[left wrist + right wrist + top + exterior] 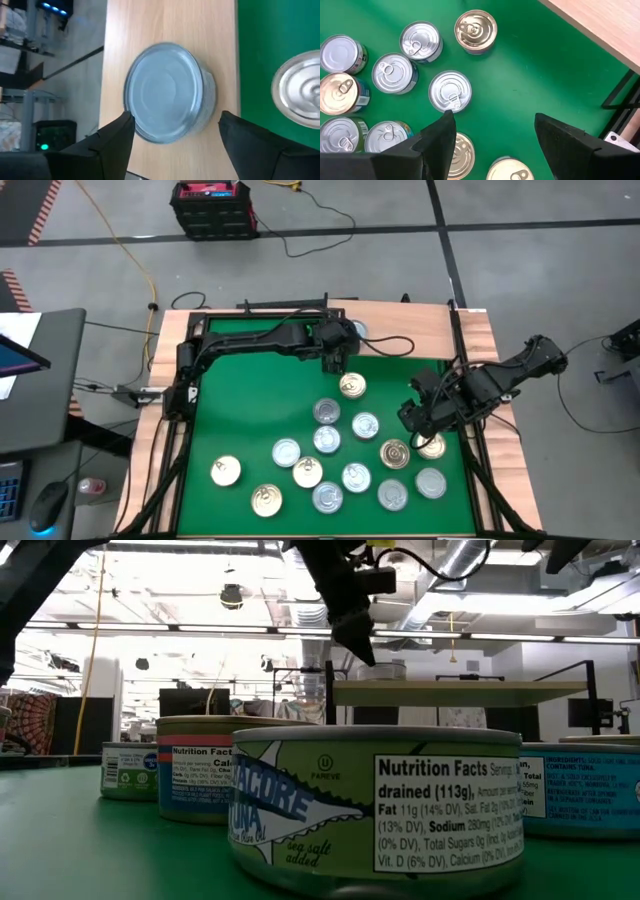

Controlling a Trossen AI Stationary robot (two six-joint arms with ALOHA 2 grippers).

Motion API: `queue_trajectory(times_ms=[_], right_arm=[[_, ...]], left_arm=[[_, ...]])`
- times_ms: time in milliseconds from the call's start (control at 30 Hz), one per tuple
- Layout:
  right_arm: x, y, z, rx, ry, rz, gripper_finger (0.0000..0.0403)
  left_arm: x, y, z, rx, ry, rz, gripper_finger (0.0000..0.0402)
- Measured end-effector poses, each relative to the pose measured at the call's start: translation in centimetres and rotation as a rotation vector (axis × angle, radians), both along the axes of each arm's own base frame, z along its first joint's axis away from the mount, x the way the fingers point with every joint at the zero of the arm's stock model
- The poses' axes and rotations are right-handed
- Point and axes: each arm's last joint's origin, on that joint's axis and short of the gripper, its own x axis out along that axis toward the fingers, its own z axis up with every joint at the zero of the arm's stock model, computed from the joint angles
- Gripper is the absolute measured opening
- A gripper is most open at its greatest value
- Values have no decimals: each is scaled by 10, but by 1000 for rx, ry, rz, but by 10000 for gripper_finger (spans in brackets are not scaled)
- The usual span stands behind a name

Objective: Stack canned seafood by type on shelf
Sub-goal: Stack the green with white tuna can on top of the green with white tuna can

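Releasing looks like the step in hand: the left gripper [172,132] hangs over the small light-wood shelf board on thin black legs [165,20], its two dark fingers [112,137] spread apart on either side of a flat round silver-blue tin [167,92] that sits flat on the board, with a sliver of wood showing between each finger and the tin's wall. Nothing is gripped. To finish well, I judge the fingers should rise straight up from the shelf, with no sideways drift that could nudge the tin. The tin lies about midway between the shelf's outer edge and the edge beside the green table mat [255,400], and wood shows on both sides of it, so a push either way is a risk. In the high view it appears to be the only tin on the shelf, leaving room beside it for more of its kind.

The right gripper [492,140] waits with its fingers wide and empty, well away from the shelf, above the loose tins on the mat. A gold-lidded tin [352,386] lies nearest the shelf, just off its edge; the rest cluster farther out. Between the shelf and that cluster the mat is bare, giving the left arm a free lane back, provided it keeps off the right arm's side
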Motion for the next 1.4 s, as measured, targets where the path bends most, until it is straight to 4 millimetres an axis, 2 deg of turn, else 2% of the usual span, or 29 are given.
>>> queue_trajectory(times_ms=[200, 433, 567, 733, 900, 1033, 1133, 1267, 1400], right_arm=[[0, 0, 1, -3, -3, 16, 294], [0, 6, 5, -53, -76, 117, 294], [-1, 12, -1, -104, -148, 140, 292], [9, 21, -25, -73, -225, 161, 286], [24, 28, -42, -25, -298, 212, 284], [35, 29, -49, -22, -355, 267, 283], [43, 24, -50, -34, -386, 308, 283], [55, 15, -51, -15, -406, 346, 283], [62, 10, -49, 13, -430, 388, 283]], left_arm=[[-12, -11, 27, -76, -84, -64, 279], [-42, -16, 58, -343, -246, -39, 279], [-58, -28, 58, -440, -265, -35, 279], [-80, -69, 36, -526, -260, -96, 279], [-118, -108, 17, -677, -298, -89, 279], [-148, -129, -3, -878, -275, -5, 277], [-163, -144, -26, -979, -228, 82, 265], [-176, -160, -60, -1062, -169, 189, 242], [-182, -166, -88, -1124, -205, 272, 210]])
